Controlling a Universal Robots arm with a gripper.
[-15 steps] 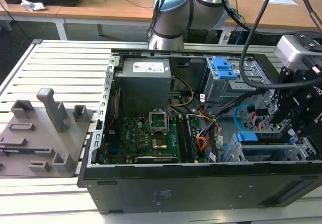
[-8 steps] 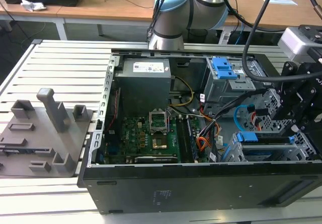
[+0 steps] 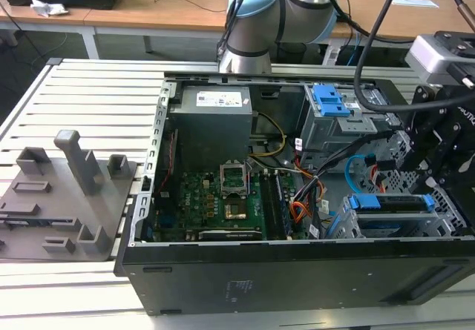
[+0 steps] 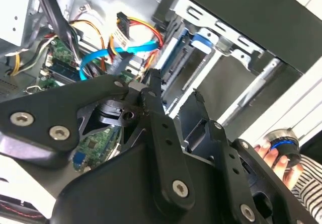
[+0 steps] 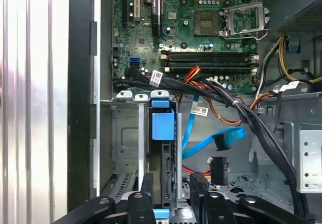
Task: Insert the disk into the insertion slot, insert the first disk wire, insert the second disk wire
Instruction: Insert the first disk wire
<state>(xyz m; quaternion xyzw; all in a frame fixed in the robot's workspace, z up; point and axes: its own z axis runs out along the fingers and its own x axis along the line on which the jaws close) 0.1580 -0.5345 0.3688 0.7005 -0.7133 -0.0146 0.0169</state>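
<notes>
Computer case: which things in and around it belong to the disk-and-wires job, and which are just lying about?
Job:
- disk, in the insertion slot
- blue cable, one end free
- end effector, at the disk

Lying about:
- grey fixture block beside the case
- upper cage with its blue clip
- motherboard
- power supply

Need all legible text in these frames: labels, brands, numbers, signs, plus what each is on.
None can be read reliably. There is print in four places:
Power supply label, white, in the exterior view: print too small.
Cable tags, white, on the black bundle in the first wrist view: blurred.
Motherboard markings: too small.
Case wall, faint pale print in the exterior view: too small.
</notes>
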